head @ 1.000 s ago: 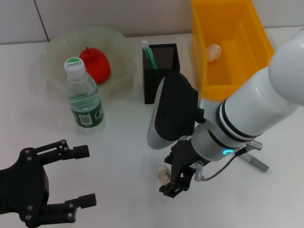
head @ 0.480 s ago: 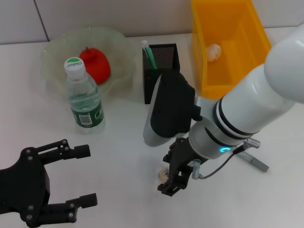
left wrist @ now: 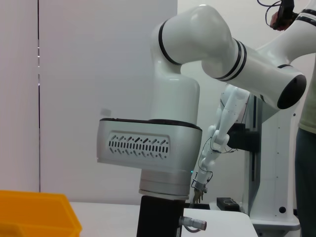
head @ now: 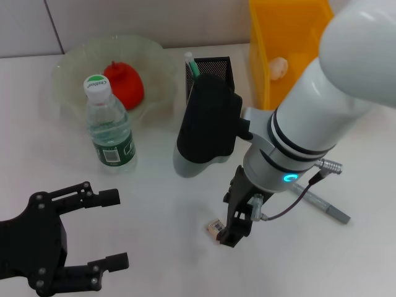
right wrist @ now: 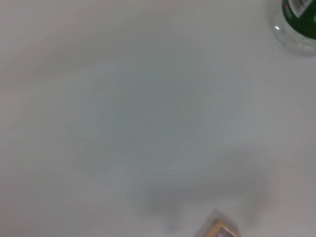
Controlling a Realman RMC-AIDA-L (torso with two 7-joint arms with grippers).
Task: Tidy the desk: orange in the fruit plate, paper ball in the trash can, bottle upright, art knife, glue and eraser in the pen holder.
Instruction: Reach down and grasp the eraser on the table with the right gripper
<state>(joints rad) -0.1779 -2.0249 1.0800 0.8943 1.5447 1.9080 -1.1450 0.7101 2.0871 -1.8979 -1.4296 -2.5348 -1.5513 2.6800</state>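
Right gripper (head: pixel 237 230): we see it low over the tabletop (head: pixel 154 204), pointing down, just beside the eraser; its fingers are apart
Left gripper (head: pixel 106 229): we see it parked at the near left corner, fingers spread wide with nothing between them
Eraser (head: pixel 215 228): a small tan block lying flat on the tabletop, right at the left side of the right gripper's tip; we cannot tell if they touch; in the right wrist view it shows as a blur at the edge (right wrist: pixel 217 230)
Bottle (head: pixel 110 128): upright on the tabletop, green label and white cap, at the near edge of the plate
Orange (head: pixel 124 84): in the plate, behind the bottle
Plate (head: pixel 65 74): clear, ruffled, at the far left
Holder (head: pixel 213 69): black mesh, behind the right arm, between plate and bin; a green-and-white stick, which we take for the glue (head: pixel 193 68), stands in its left corner
Bin (head: pixel 272 43): yellow, at the far right, with the paper ball (head: pixel 279 67) inside against its left wall
Knife (head: pixel 325 208): we take the grey stick on the tabletop right of the right arm for it, partly hidden by the arm and cable
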